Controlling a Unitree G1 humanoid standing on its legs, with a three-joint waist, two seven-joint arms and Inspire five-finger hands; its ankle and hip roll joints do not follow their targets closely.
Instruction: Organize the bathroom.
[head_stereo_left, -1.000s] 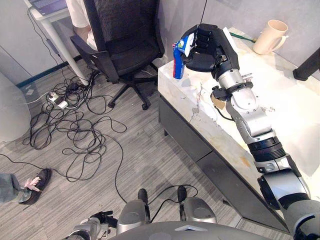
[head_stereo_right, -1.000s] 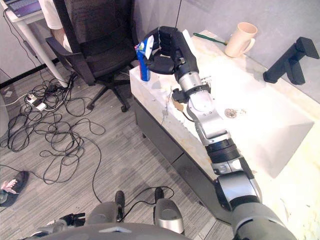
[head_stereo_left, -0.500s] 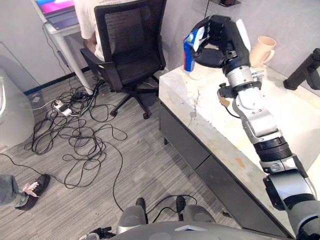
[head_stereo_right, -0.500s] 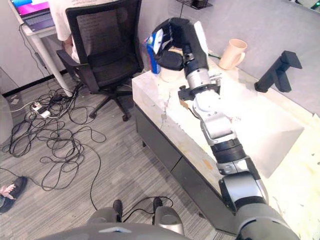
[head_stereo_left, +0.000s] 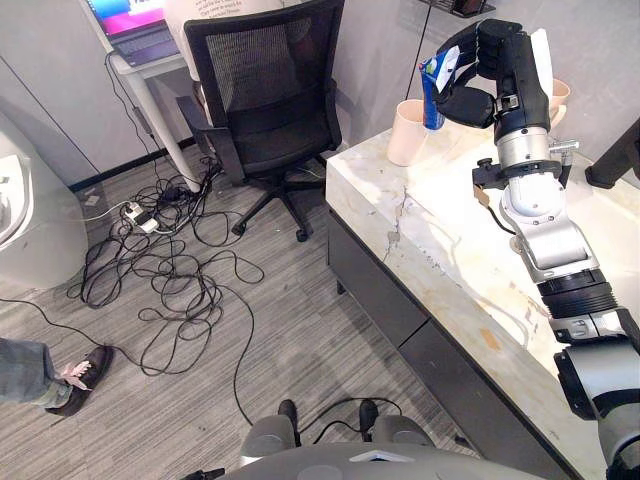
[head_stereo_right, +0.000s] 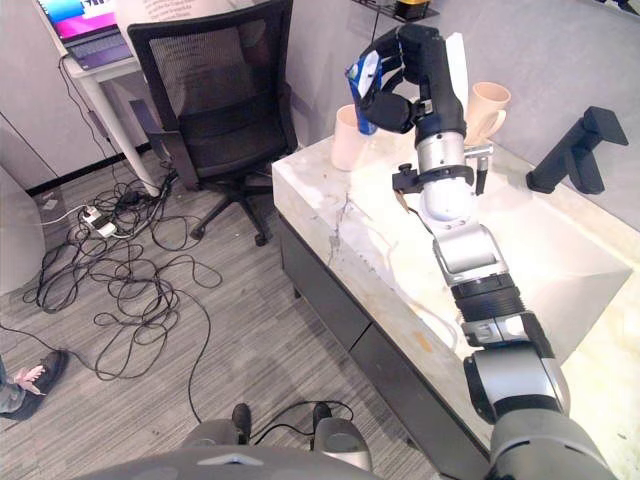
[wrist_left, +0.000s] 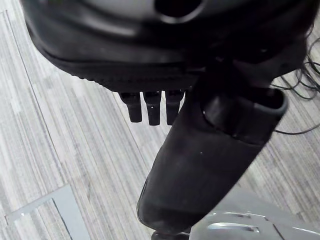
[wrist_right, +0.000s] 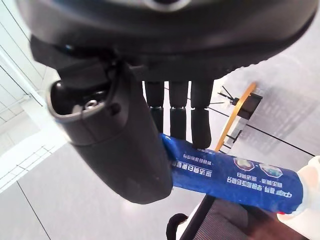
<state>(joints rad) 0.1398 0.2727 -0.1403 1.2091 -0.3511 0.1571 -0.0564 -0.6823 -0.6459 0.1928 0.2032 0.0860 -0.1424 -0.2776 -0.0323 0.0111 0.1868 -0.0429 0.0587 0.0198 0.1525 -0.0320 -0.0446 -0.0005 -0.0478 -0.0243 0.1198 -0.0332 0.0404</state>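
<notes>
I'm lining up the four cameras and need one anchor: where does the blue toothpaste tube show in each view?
Left eye view: blue toothpaste tube at upper right, gripped in the right hand, just above the pink cup.
Right eye view: upper middle, above the same cup.
Right wrist view: across the lower right, under the fingers.
Left wrist view: not in it.
Shared landmark: the pink cup.

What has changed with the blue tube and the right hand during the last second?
The right hand has carried the blue tube up and back, above the nearer cup. Its fingers stay curled round the tube. The left hand is idle.
</notes>
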